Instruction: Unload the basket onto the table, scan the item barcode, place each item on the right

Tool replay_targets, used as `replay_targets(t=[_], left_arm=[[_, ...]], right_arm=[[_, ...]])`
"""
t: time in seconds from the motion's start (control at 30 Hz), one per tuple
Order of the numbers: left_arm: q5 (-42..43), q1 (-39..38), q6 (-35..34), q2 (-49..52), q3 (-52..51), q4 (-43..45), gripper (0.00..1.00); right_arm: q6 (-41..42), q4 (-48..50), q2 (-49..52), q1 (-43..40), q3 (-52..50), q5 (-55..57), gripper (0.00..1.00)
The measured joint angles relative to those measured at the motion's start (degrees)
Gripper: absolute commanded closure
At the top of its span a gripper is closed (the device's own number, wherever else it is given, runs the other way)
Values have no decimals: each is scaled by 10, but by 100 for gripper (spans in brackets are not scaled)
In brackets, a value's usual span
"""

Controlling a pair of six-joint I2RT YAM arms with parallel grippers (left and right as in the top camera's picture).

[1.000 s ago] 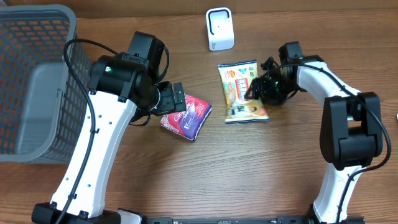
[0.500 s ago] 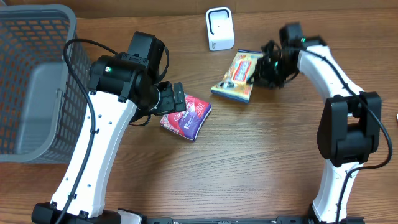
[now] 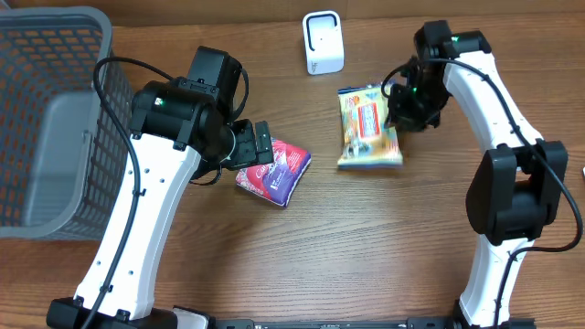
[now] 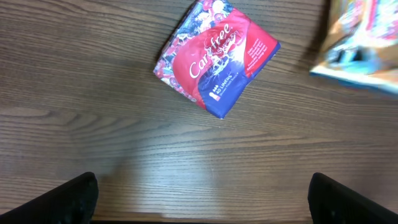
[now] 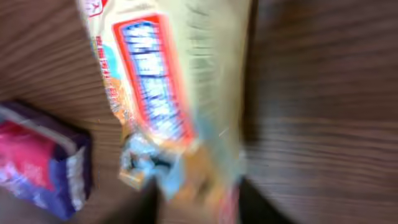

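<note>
Right hand sits at the 2 o'clock edge of the yellow snack packet. Whether its fingers pinch the packet cannot be told, since the wrist view is blurred. The packet shows at 5 o'clock from the white scanner, near it but apart. Left hand is spread wide over the bench, with the red pad pack just beside it at 5 o'clock. A grey basket stands at the bench's 9 o'clock side.
</note>
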Motion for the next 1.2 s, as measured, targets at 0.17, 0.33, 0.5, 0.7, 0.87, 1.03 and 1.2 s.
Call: replay_targets(t=[0.17, 0.33, 0.5, 0.7, 0.87, 1.03, 1.2], left_arm=[[0, 0, 0, 0, 0, 0, 0], [0, 0, 0, 0, 0, 0, 0], [0, 0, 0, 0, 0, 0, 0], [0, 0, 0, 0, 0, 0, 0], [0, 0, 0, 0, 0, 0, 0], [0, 0, 0, 0, 0, 0, 0], [0, 0, 0, 0, 0, 0, 0]], right_arm=[[-3, 43, 0, 1, -56, 28, 0], [9, 141, 0, 20, -113, 33, 0], [26, 233, 0, 58, -168, 39, 0], [45, 236, 11, 62, -168, 71, 96], [52, 171, 23, 55, -127, 63, 96], [44, 44, 52, 51, -28, 83, 96], [40, -11, 60, 49, 144, 90, 96]])
